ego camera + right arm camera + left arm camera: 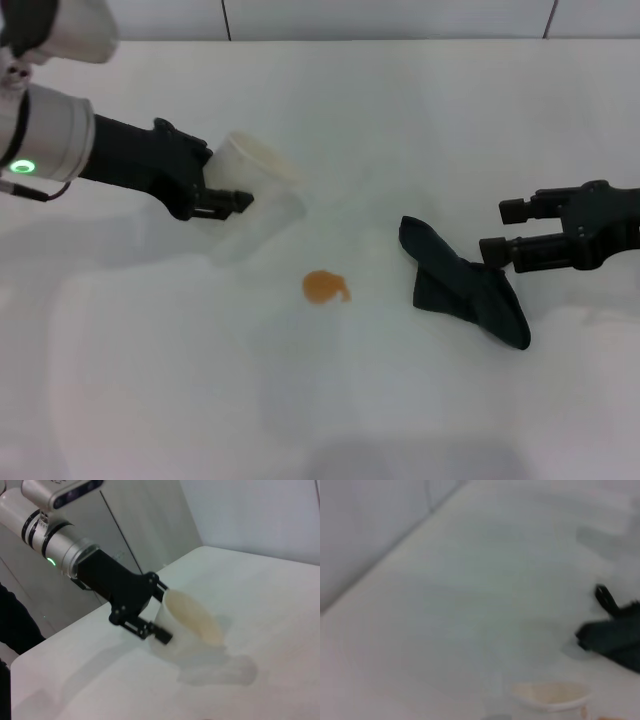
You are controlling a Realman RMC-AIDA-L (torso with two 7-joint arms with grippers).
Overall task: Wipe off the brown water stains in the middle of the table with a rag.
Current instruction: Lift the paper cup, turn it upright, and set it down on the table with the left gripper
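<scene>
Wiping has not begun: the stain sits whole and orange-brown near the middle of the white worktop, with no smear around it. The rag lies crumpled on the worktop to the robot's right of the stain, apart from it, and nothing grips it yet. The right pincer hovers at the rag's outer edge, its two dark fingers spread one above the other and holding nothing; its lower finger appears close to or touching the cloth, though contact cannot be confirmed. The left pincer is on the far left side, clamped around a pale cup that is tilted with its mouth turned toward the centre; the right wrist view shows the same grip on the cup. Judging by this, the whole task remains: the rag has to be grasped, carried across to the stain, pressed down and rubbed until the brown mark is gone. The cup seems no part of that work.
</scene>
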